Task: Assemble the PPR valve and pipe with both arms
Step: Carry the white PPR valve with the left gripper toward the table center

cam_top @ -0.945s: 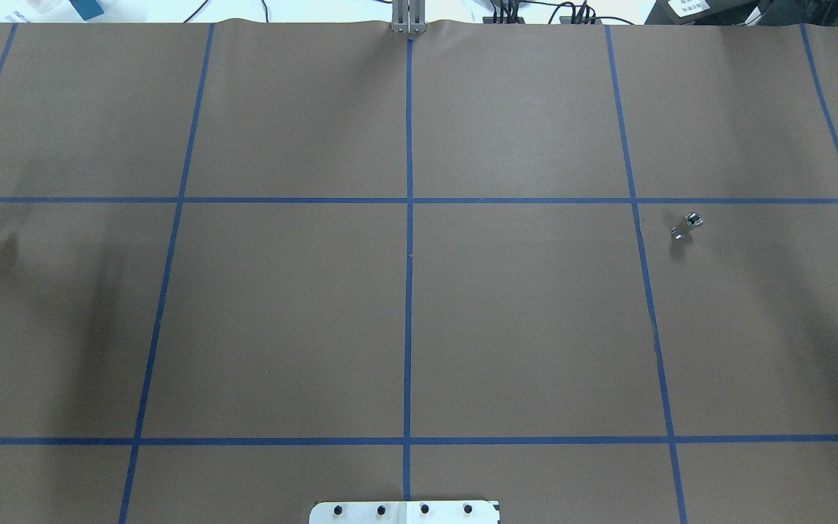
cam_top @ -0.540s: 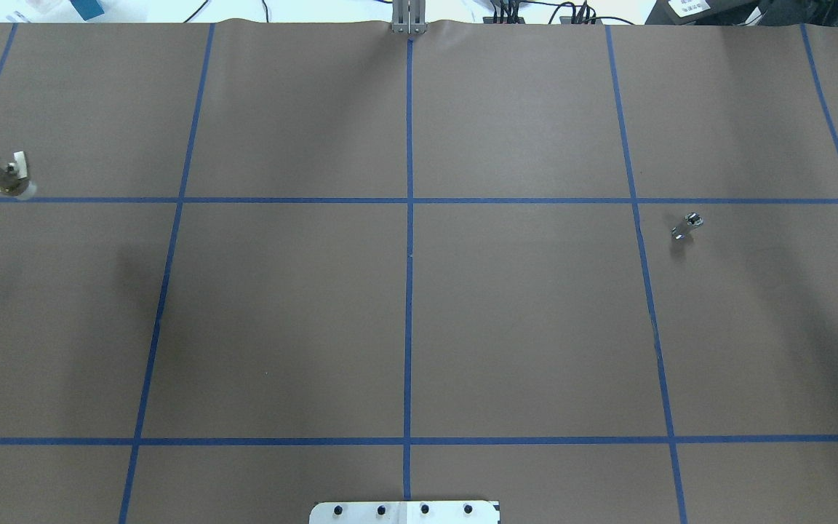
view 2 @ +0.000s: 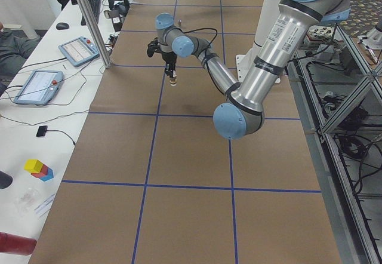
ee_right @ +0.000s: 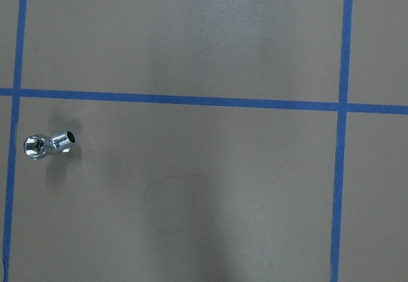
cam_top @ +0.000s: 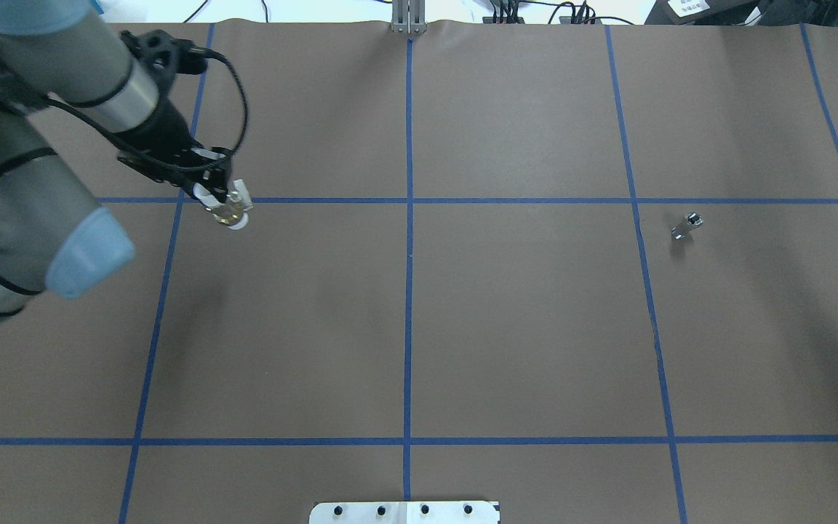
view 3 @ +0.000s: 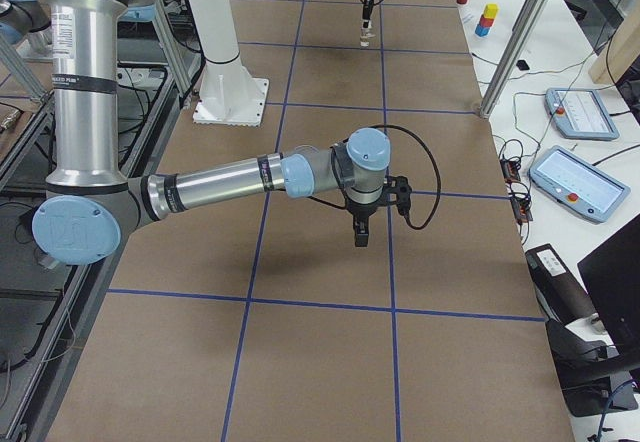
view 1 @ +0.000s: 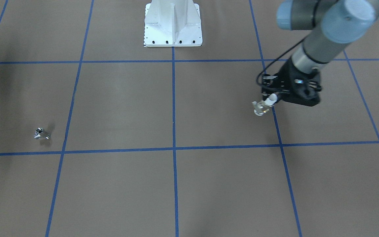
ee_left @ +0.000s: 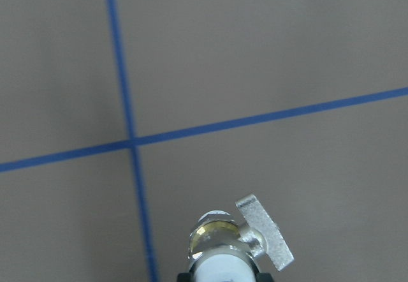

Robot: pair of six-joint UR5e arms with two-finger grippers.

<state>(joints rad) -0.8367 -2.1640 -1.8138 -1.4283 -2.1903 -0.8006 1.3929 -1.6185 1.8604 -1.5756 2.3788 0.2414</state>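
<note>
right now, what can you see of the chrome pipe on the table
The pipe is a tiny, shiny chrome piece: a rounded head and a short threaded stub with an open bore, set at an angle. It lies on its side on the brown table cover, on the robot's right half, near a blue tape line. Nothing but the cover touches it.

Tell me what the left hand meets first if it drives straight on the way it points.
Likely the table, near the blue tape crossing; the left hand points down, so its PPR valve would touch first.
</note>
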